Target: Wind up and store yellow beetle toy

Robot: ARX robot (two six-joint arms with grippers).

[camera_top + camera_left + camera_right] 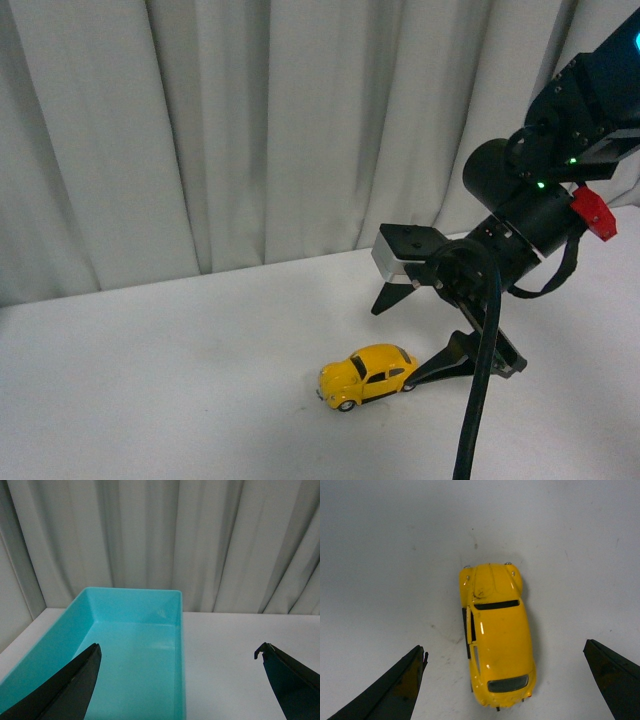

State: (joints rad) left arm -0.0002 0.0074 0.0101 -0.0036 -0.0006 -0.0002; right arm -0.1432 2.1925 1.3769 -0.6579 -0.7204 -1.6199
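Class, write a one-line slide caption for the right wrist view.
Open right tool brackets the small glossy yellow beetle-shaped toy car, upright on the white table, without touching it.

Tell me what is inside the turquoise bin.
The turquoise bin shows only its bare floor and walls. Its near corner is hidden behind a finger of the open left gripper.
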